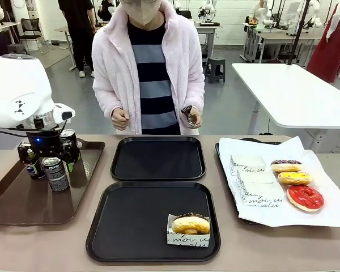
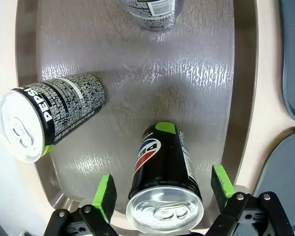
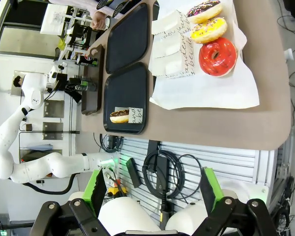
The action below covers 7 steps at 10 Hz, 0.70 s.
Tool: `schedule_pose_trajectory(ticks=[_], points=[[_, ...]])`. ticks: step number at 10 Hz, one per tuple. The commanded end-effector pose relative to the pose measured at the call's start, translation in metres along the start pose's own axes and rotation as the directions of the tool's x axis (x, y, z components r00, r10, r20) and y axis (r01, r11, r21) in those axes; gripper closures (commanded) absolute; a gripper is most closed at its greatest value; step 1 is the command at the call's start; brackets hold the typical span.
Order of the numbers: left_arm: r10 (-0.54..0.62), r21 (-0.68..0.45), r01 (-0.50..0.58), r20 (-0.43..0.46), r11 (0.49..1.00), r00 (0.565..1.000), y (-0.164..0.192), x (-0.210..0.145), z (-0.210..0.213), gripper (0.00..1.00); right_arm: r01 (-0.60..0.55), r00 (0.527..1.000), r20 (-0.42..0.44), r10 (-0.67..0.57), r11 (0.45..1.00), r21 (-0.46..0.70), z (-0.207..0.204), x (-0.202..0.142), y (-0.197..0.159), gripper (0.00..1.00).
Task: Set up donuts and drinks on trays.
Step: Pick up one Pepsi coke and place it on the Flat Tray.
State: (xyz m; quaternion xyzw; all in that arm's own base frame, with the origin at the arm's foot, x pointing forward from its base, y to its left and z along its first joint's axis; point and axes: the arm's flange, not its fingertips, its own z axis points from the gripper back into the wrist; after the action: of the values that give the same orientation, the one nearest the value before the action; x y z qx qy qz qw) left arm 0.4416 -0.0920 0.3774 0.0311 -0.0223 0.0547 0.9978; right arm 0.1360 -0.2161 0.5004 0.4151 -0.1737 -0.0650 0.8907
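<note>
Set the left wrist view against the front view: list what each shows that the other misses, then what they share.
Left wrist view: silver pull-tab tops, and the black-green can standing between the open left gripper's green pads, apart from both.
Front view: the person, a boxed chocolate donut on the near black tray, and three loose donuts on white paper.
Both: the brown tray holding the cans.

You have three Pepsi cans (image 1: 55,173) on one brown tray (image 1: 22,209), two black trays (image 1: 157,158) and one paper-lined tray (image 1: 218,148). There are four donuts (image 1: 305,196): one boxed, three loose. Three more white boxes (image 1: 260,192) lie alongside.
</note>
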Motion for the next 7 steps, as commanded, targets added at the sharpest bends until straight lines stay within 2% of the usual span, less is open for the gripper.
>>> schedule_pose_trajectory(ticks=[1,2,3,4,5,6,7], points=[[0.018,-0.003,-0.018,0.022,1.000,1.000,0.0037,-0.0040,-0.0033,0.00,-0.003,1.000,0.001,0.003,1.000,0.006,0.0009,-0.0021,-0.0022,0.00],[0.022,0.001,-0.022,0.036,1.000,0.999,0.0033,-0.0040,-0.0040,0.00,-0.003,1.000,0.001,0.003,1.000,0.006,0.0009,-0.0021,-0.0022,0.00],[0.013,-0.003,-0.013,0.051,1.000,0.999,0.0034,-0.0037,-0.0034,0.47,-0.003,1.000,0.001,0.003,1.000,0.006,0.0009,-0.0021,-0.0022,0.00],[0.011,-0.005,-0.010,0.057,1.000,0.998,0.0042,-0.0037,-0.0031,0.47,-0.003,1.000,0.001,0.003,1.000,0.006,0.0009,-0.0021,-0.0022,0.00],[0.009,-0.007,-0.009,0.054,1.000,0.998,0.0043,-0.0034,-0.0026,0.95,-0.003,1.000,0.001,0.003,1.000,0.006,0.0009,-0.0021,-0.0022,0.00],[0.010,-0.007,-0.010,0.050,1.000,0.999,0.0038,-0.0031,-0.0023,0.52,-0.003,1.000,0.001,0.003,1.000,0.006,0.0009,-0.0021,-0.0022,0.00],[0.008,-0.005,-0.008,0.049,1.000,0.999,0.0033,-0.0025,-0.0024,1.00,-0.003,1.000,0.001,0.003,1.000,0.006,0.0009,-0.0021,-0.0022,0.00]])
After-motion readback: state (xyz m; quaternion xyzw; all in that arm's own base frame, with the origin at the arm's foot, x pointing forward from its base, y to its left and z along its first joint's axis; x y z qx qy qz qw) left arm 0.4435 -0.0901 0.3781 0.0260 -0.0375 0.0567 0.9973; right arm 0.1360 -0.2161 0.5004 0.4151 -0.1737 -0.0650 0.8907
